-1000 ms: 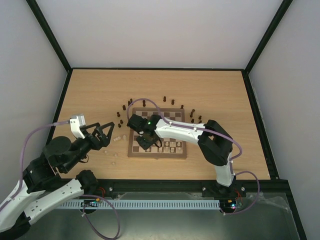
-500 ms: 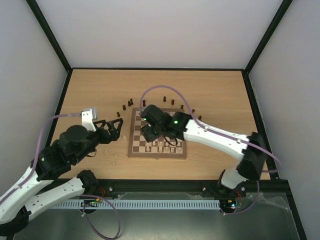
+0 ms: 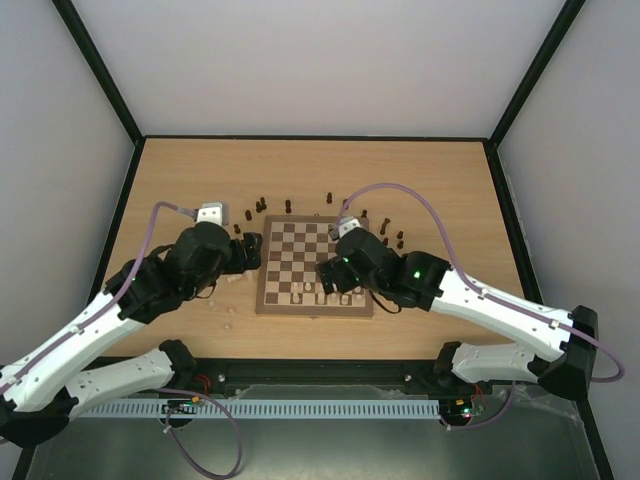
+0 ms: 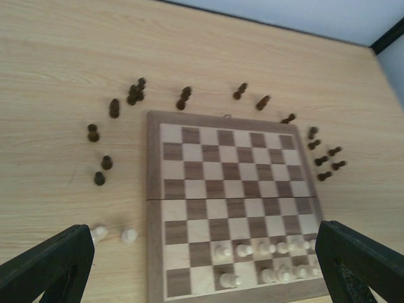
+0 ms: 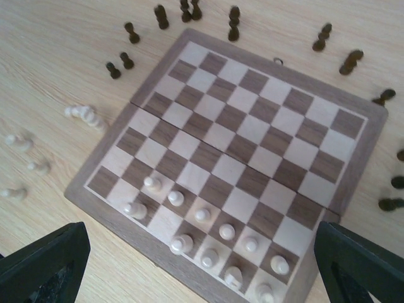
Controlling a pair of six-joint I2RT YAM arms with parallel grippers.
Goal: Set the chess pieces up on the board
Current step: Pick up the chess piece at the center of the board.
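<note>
Wide open and empty, the left hand (image 4: 202, 270) hangs at the left edge of the board (image 4: 222, 158), the right hand (image 5: 202, 268) above its near rows. Pale pieces (image 5: 202, 214) stand on those rows; dark pieces (image 4: 184, 96) ring the far edge on the surface (image 3: 430, 180).

I see the worktop (image 4: 63, 44) as pale wood grain, matt and smooth. The board (image 4: 153, 208) is smooth wood with a soft satin sheen. The chess pieces (image 5: 227, 231) are turned wood, cream or dark brown. The left tool (image 4: 202, 268) has fingers (image 4: 47, 268) of matt black plastic, and the arm shells (image 3: 500, 308) look like glossy white plastic.
</note>
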